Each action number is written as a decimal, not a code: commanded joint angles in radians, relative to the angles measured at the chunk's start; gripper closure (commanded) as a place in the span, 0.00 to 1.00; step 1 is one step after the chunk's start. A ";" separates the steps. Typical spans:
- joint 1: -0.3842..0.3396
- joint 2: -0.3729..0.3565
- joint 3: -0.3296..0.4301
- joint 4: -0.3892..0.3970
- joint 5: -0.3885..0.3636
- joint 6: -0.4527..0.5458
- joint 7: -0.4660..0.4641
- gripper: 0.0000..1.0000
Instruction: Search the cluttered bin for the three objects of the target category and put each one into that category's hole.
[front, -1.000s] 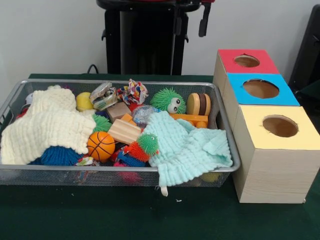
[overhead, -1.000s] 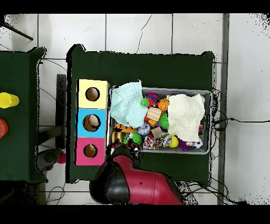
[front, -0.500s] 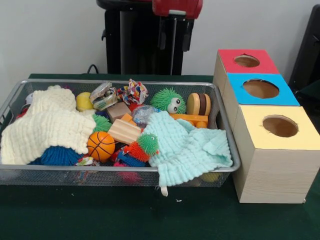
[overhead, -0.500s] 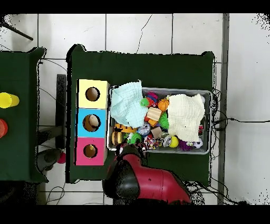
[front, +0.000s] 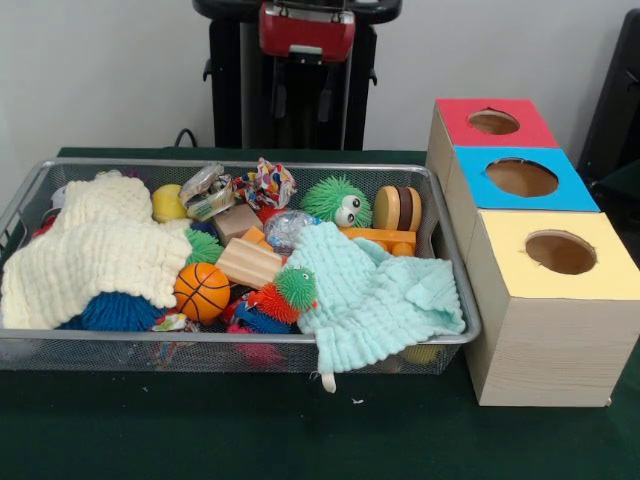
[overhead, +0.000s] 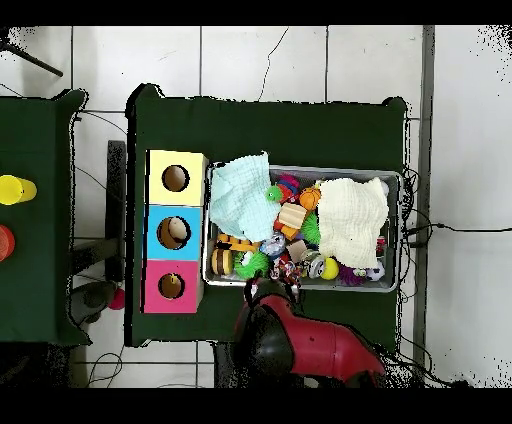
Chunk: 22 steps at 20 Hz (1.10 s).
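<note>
The wire-mesh bin (front: 240, 338) is full of toys and cloths; it also shows in the overhead view (overhead: 300, 168). A knotted ball of multicoloured fabric (front: 265, 183) lies at the bin's far edge, next to the green spiky ball with eyes (front: 335, 200). I cannot pick out other objects of its kind in the clutter. The yellow-topped box's hole (front: 560, 252) is the nearest box to the camera, right of the bin, and it shows in the overhead view (overhead: 175, 178). My gripper (front: 302, 112) hangs open and empty, above and just behind the fabric ball.
A cream cloth (front: 95, 250) covers the bin's left part and a mint cloth (front: 375, 290) its right front. An orange basketball (front: 201, 290) and a wooden block (front: 248, 263) lie between them. The blue-topped box (front: 522, 178) and the red-topped box (front: 493, 122) stand behind the yellow one.
My gripper has moved left in the front view and a little lower, from above the bin's right half to above the fabric ball. Nothing in the bin has moved.
</note>
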 joint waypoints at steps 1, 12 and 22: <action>-0.017 0.133 0.048 -0.011 -0.115 -0.105 0.089 0.00; 0.033 0.344 -0.055 -0.063 -0.127 -0.275 0.158 0.00; 0.006 0.468 -0.103 -0.114 -0.194 -0.280 0.090 0.00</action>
